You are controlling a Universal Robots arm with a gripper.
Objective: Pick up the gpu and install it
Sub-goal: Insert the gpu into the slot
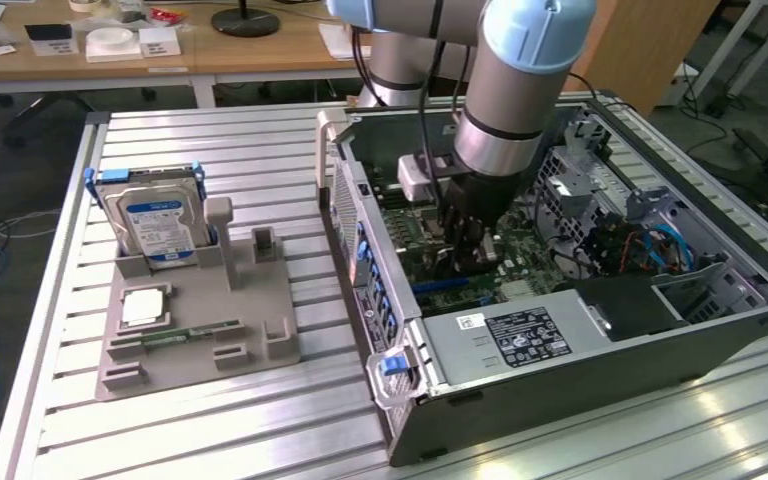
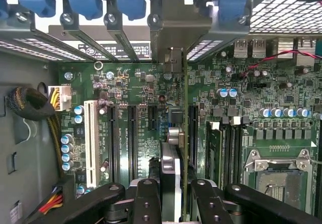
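My gripper (image 2: 173, 204) is matt black plastic with small bright metal screws in its links. The gpu (image 2: 177, 133) between its fingers (image 2: 146, 201) shows a green circuit-board edge and a dull silver metal bracket. The motherboard (image 2: 131, 98) is glossy green, dotted with shiny metal-topped capacitors. The computer case (image 1: 598, 370) is matt dark grey sheet metal, perforated on its far wall. The bench (image 1: 224, 420) is ribbed, brushed aluminium. The parts holder (image 1: 197, 340) on the left is matt grey plastic.

One gpu (image 2: 173, 148) — one hard drive (image 1: 155, 222) (upright)
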